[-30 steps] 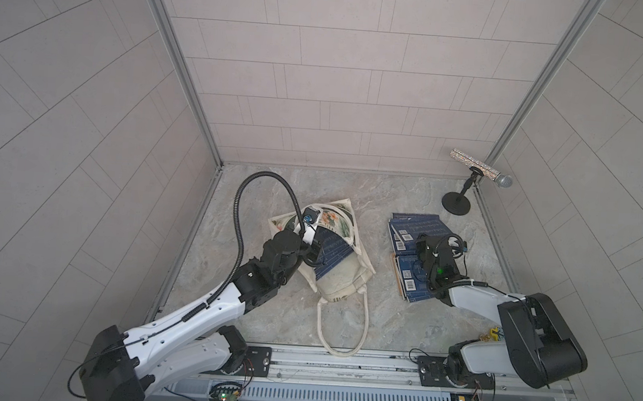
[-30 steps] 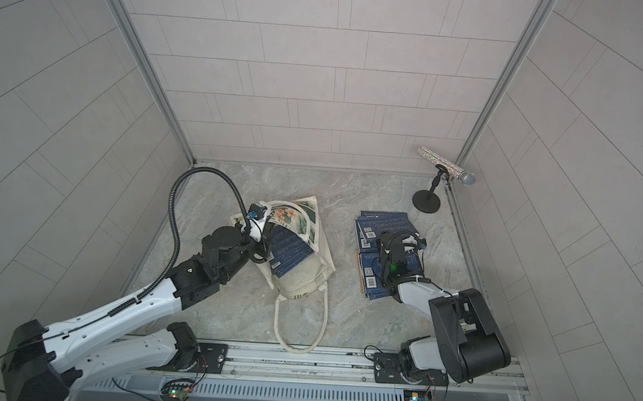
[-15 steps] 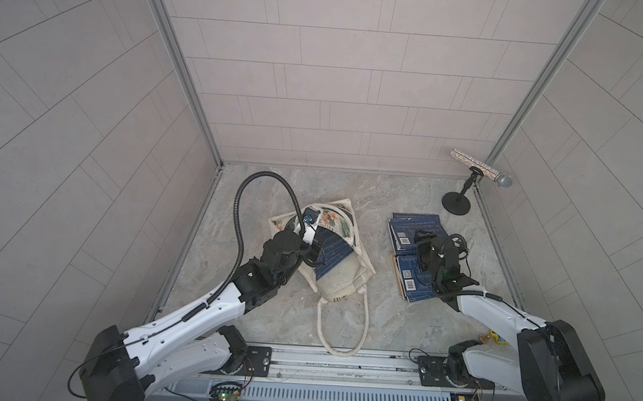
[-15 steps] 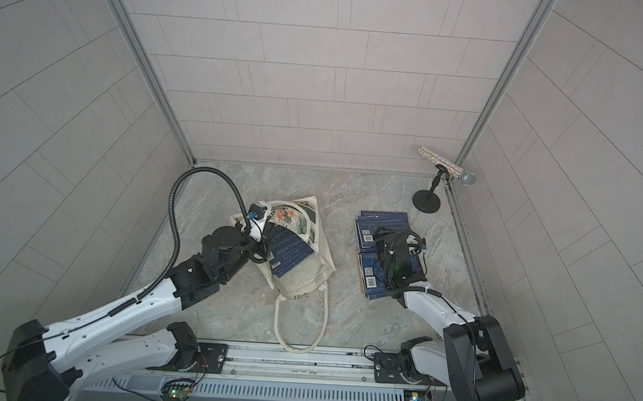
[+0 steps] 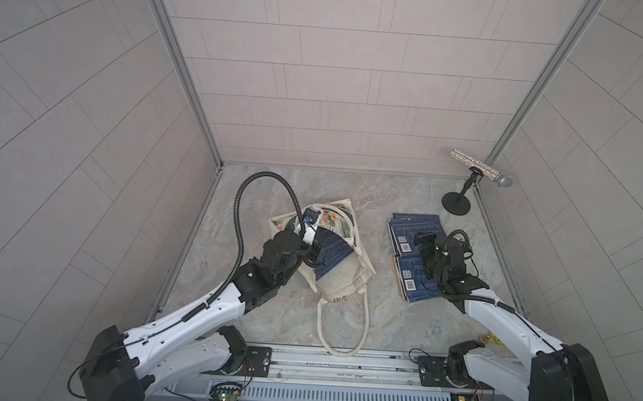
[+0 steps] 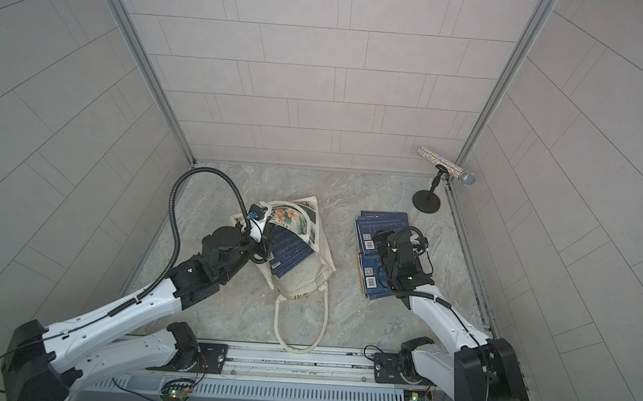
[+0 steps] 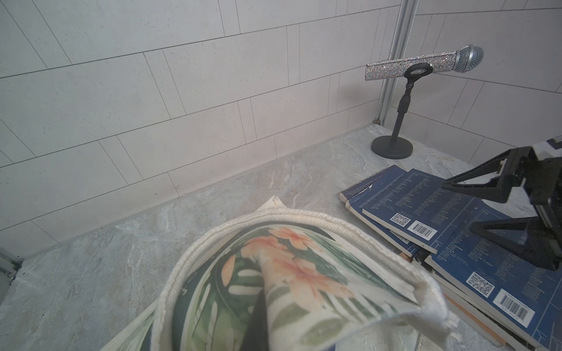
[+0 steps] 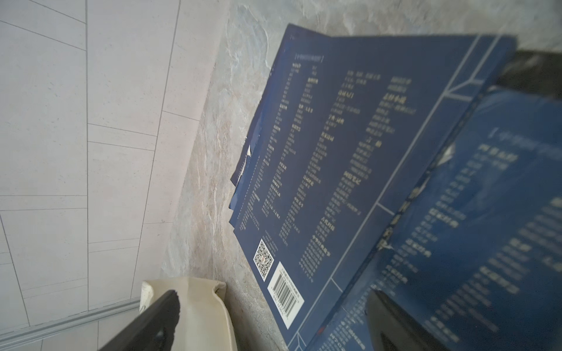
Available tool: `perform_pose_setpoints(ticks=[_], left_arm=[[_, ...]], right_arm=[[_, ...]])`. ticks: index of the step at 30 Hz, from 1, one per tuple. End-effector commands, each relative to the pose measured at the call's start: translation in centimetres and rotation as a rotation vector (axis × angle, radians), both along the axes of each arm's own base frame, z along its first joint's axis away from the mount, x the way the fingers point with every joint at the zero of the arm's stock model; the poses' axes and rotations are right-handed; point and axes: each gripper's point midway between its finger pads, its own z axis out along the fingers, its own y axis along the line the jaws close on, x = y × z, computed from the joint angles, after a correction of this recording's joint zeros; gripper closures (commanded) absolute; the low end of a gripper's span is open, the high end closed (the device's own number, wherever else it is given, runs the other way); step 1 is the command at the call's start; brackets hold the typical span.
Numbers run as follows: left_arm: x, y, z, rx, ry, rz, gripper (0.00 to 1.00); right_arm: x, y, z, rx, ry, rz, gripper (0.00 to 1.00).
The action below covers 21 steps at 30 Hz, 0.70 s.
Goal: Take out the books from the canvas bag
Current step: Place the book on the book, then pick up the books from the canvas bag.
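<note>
Bag (image 5: 341,284) is lying flat mid-tabletop (image 5: 265,313), mouth turned toward the front rail, one rope handle trailing that way and the other looped back over the printed cloth. One book (image 5: 332,248) is sitting partly inside it, its navy cover showing through the open mouth in both top views.

Left hand (image 5: 310,252) is sitting right at the bag's mouth, beside that book. Its fingers are pressed together. In the left wrist view, printed cloth and a loop of rope handle are being held up close to the lens, so it is pinching the bag's upper rim. The fingertips themselves are hidden by the cloth.

Books (image 5: 411,227) are lying out on the tabletop to the right of the bag, apart from it. They are sitting navy covers up, QR and barcode labels showing, in two piles, with the near pile's top cover overlapping the far pile.

Right hand (image 5: 426,255) is hovering low over those piles, fingers (image 8: 158,316) spread wide and gripping nothing. Book covers, some tabletop and part of the bag are showing under the gap in the right wrist view. Whether a fingertip is touching a cover, cannot tell.

Mic on stand (image 5: 468,180) is standing in the far right corner, near the books but not touching them.
</note>
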Motion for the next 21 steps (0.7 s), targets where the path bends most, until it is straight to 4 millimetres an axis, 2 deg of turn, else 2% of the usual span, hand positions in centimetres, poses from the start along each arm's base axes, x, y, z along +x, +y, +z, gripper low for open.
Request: perform_pose_setpoints(ticks=[1, 4, 6, 11, 15, 21], left_arm=[[-0.2, 0.0, 5.0, -0.11, -0.112, -0.015, 1.0], [-0.3, -0.1, 5.0, -0.114, -0.113, -0.021, 1.0], [-0.3, -0.2, 5.0, -0.115, -0.112, -0.024, 1.0], [-0.3, -0.2, 5.1, -0.117, -0.112, -0.027, 1.0], [-0.4, -0.2, 5.0, -0.115, -0.111, -0.027, 1.0], [-0.3, -0.1, 4.9, -0.113, -0.111, -0.023, 1.0]], right_arm=[[-0.6, -0.4, 2.1, -0.094, -0.018, 0.039, 0.0], [-1.2, 0.2, 3.1, -0.095, -0.024, 0.08, 0.0], [-1.9, 0.1, 2.7, -0.115, -0.005, 0.093, 0.0], [-2.4, -0.6, -0.8, -0.056, 0.003, 0.019, 0.0], [-1.7, 0.0, -1.3, -0.084, 0.015, 0.052, 0.0], [0.8, 1.3, -1.8, -0.136, 0.022, 0.126, 0.0]])
